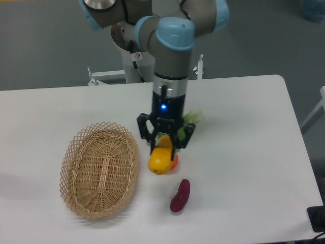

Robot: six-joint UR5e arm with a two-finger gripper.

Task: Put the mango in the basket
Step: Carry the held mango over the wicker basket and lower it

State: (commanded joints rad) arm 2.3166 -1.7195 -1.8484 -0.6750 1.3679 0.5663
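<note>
The mango (160,159) is a smooth yellow oblong fruit, held between the fingers of my gripper (164,147) near the middle of the table. The gripper is shut on its upper part; the mango hangs well above the table. The basket (100,169) is a large oval tan wicker basket lying to the left of the mango, empty, with its near rim a short way from the fruit.
A round orange fruit (174,162) peeks out just behind the mango on its right. A dark purple elongated vegetable (180,195) lies in front of it. A pale green leafy vegetable (194,117) sits behind the gripper. The table's front edge is near.
</note>
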